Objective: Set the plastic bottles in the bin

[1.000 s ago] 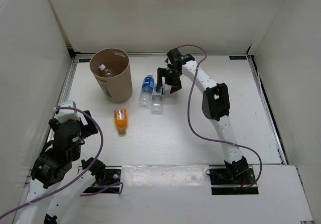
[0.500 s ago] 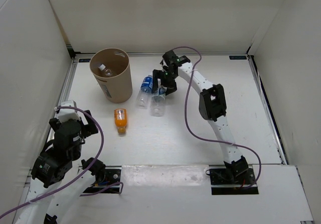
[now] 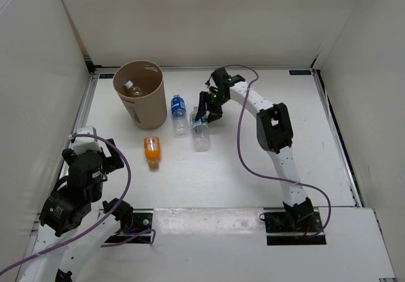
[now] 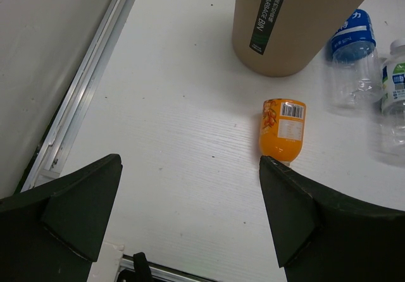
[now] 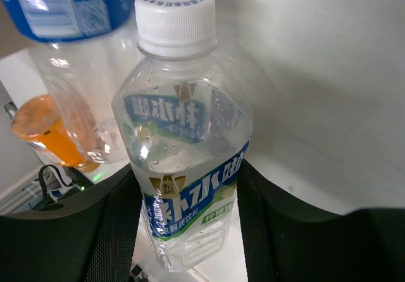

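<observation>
The white-green-label bottle (image 3: pixel 201 135) lies on the table, and my right gripper (image 3: pixel 205 112) is shut on its body. In the right wrist view both fingers (image 5: pixel 117 231) press the sides of this bottle (image 5: pixel 183 136), with its white cap pointing away. Just to its left lies the blue-label bottle (image 3: pixel 179 112). The short orange bottle (image 3: pixel 152 151) lies nearer to me. A plain clear bottle (image 3: pixel 131 90) rests inside the tan bin (image 3: pixel 147 108). My left gripper (image 4: pixel 190 165) stands open near the front left, with the orange bottle (image 4: pixel 283 129) just beyond its right finger.
White walls enclose the table on the left, the back and the right. A metal rail (image 4: pixel 88 86) runs along the left edge. The bin (image 4: pixel 297 23) stands at the back left, close to the bottles. The right arm's purple cable (image 3: pixel 240 136) loops over the table.
My right gripper has shifted slightly left onto the white-green-label bottle and closed on it. The blue-label bottle has been nudged slightly left. The left arm has not moved.
</observation>
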Controlling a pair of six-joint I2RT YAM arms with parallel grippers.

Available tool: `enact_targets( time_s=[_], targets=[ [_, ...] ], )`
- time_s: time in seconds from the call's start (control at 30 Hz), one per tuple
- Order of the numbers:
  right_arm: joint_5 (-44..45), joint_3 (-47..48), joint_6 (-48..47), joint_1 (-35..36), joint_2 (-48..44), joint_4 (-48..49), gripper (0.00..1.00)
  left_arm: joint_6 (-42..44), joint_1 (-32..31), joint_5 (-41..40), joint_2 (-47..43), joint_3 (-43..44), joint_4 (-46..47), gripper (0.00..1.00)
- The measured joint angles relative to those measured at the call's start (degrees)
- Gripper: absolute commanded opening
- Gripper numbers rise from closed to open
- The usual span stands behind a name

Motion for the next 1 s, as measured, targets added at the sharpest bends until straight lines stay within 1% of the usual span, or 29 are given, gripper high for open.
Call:
enact_targets(
  time_s=[0.03, 0.07, 0.33, 0.47, 0.57, 0.67, 0.7, 0.83, 0.9, 1.0],
  targets=[
    [-0.09, -1.92, -0.07, -0.17, -1.05, 0.37, 0.11, 0.00, 0.00, 0.00, 0.00, 0.00, 0.00, 1.00],
    [-0.33, -4.31, -0.17, -0.48, -2.38, 1.49, 0.00, 0.00, 0.00, 0.00, 0.00, 0.00, 0.00, 1.00],
    [0.48, -17.05, -1.36, -2.64, -10.40, 3.56, 0.00, 0.00, 0.00, 0.02, -0.02, 0.00, 0.00, 1.00],
    [3.82, -21.22, -1.97, -2.80, -14.38, 3.93, 0.00, 0.02, 0.00, 0.09, -0.02, 0.00, 0.00, 1.00],
    [7.45, -24.30, -2.78, -1.55, -19.54, 5.60, 0.00, 0.02, 0.00, 0.17, 0.00, 0.00, 0.02, 1.00],
    [13.53, -26.99, -4.44, 1.86, -27.74, 8.92, 0.00, 0.13, 0.00, 0.24, 0.00, 0.00, 0.02, 1.00],
    [16.70, -27.56, -5.55, 4.02, -31.56, 11.13, 0.00, 0.15, 0.00, 0.24, -0.02, 0.00, 0.02, 1.00],
    [27.43, -27.50, -9.57, 12.72, -41.62, 19.67, 0.00, 0.17, 0.00, 0.22, -0.17, 0.00, 0.02, 1.00],
    [32.35, -26.38, -12.00, 17.77, -44.63, 23.80, 0.00, 0.17, 0.00, 0.20, -0.39, 0.00, 0.02, 1.00],
    [37.16, -22.47, -15.76, 23.71, -44.87, 29.62, 0.00, 0.15, 0.00, 0.13, -0.83, 0.00, 0.00, 1.00]
  ],
)
